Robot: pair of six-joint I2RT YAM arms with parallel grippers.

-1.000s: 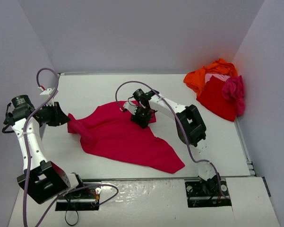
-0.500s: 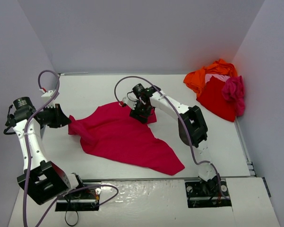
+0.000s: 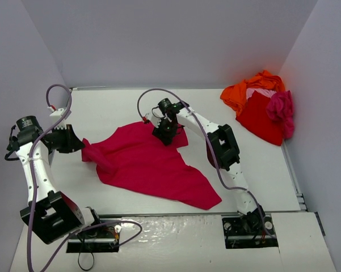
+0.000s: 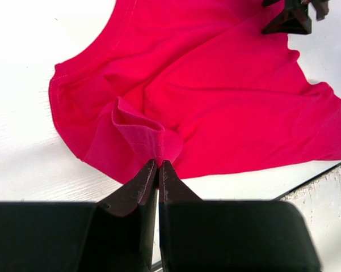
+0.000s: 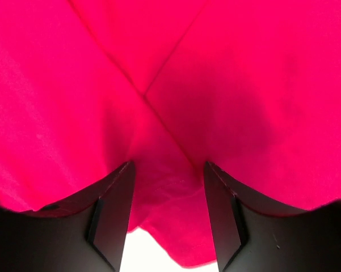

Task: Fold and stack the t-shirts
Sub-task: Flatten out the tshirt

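Table [image 3: 110, 107] corner: shirt pile [image 3: 260, 110], overhead only

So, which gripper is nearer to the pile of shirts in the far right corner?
Right. The right gripper is mid-table over the crimson shirt, left of the pile; the left gripper pinches that shirt's edge at the far left.

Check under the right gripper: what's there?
The crimson shirt fills the wrist view below the right gripper, whose fingers stand apart over crossing creases. A sliver of white table shows at the near edge. Whatever lies beneath the cloth is covered.
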